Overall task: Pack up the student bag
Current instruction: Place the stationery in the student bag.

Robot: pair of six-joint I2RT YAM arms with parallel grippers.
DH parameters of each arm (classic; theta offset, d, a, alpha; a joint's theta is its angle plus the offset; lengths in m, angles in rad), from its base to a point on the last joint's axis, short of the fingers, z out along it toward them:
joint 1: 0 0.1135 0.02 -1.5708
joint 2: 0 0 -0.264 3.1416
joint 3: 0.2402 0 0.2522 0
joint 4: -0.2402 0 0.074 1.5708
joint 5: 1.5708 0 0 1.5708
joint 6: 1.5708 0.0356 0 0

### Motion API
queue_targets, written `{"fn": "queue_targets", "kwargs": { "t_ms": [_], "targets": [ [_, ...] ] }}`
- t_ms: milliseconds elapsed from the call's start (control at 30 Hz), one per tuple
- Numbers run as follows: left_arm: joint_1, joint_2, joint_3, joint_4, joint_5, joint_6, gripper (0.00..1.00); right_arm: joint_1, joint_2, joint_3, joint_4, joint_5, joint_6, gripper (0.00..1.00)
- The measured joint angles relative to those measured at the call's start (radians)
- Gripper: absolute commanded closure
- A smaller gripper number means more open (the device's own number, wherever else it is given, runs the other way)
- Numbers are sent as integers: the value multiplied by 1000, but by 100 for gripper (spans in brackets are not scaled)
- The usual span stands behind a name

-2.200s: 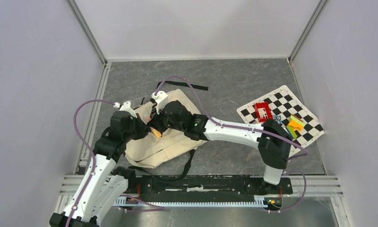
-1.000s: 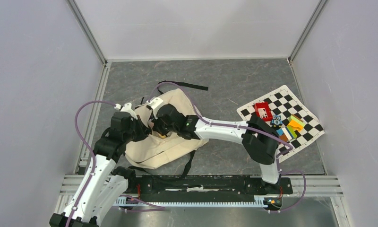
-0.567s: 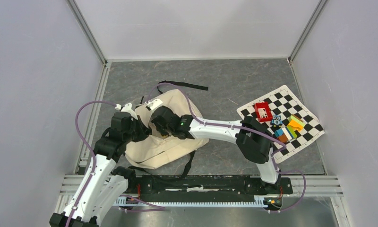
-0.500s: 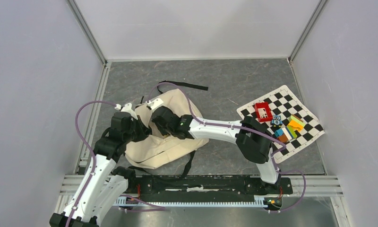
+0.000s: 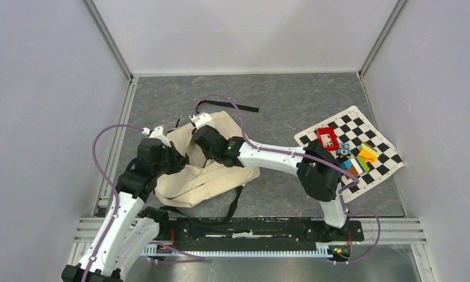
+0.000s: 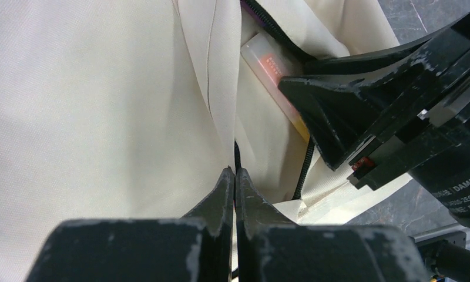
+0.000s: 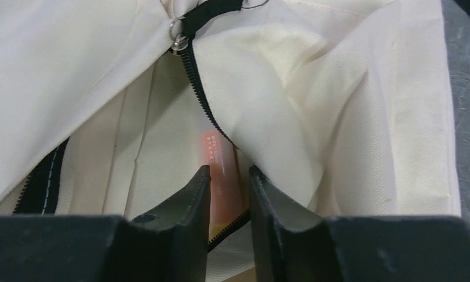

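From above, the large cream fabric backpack [image 5: 191,182] lies left of centre on the grey table [image 5: 291,100]; the left wrist view shows the left gripper [image 6: 234,182] pinching its flap, likely to hold the mouth open; the right wrist view shows the right gripper [image 7: 228,176], jaws narrowly apart, flanking a thin pale orange case [image 7: 214,150] inside.

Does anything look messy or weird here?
The bag lies crumpled, its black strap trailing loose beyond it. The checkered mat on the right sits crooked, with small colourful things jumbled on it.

overhead view looks down from behind; both wrist views closely share the student bag [image 7: 350,117].
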Motion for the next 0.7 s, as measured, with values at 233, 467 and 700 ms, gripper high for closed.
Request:
{"fn": "queue_targets", "kwargs": {
  "t_ms": [233, 467, 700],
  "targets": [
    [0, 0, 0, 3, 1, 0, 98, -3, -13, -14, -4, -109, -58, 49],
    [0, 0, 0, 3, -5, 0, 98, -23, -143, -79, -11, -282, -123, 34],
    [0, 0, 0, 3, -23, 0, 98, -55, -341, -142, -47, -378, -167, 27]
  ]
}}
